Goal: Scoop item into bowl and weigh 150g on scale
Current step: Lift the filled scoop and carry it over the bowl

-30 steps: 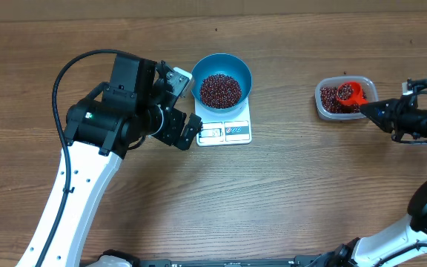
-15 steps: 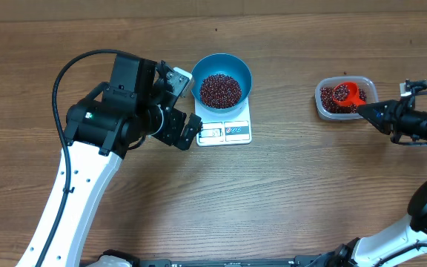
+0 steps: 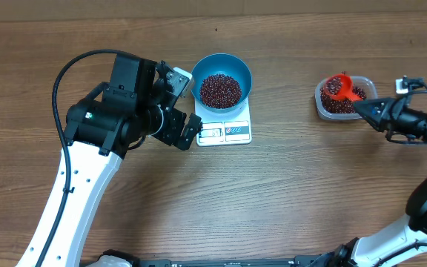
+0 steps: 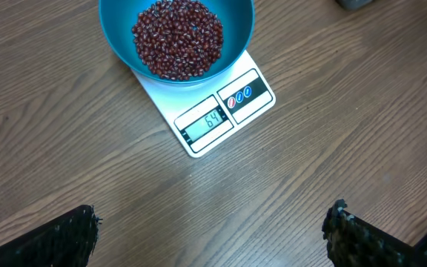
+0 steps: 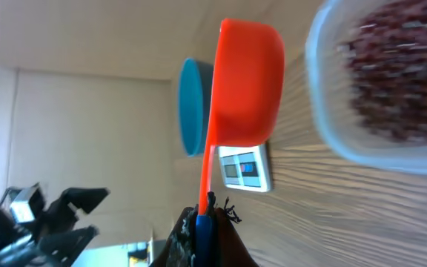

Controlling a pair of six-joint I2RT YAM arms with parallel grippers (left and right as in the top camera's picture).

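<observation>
Plain wood-grain counter, nothing fancy. The right hand is clamped shut on the handle of an orange scoop, holding it over the clear tub of beans by the counter's right edge. The left hand hangs wide open and empty just left of the scale, which carries the blue bowl with a heap of them inside. The display says 64, so I'd say we're mid-refill. Next up: carry the scoop level to the bowl and tip gently. I can see beans in the scoop from overhead, though the wrist view only shows its underside and the tub there is a blur.
</observation>
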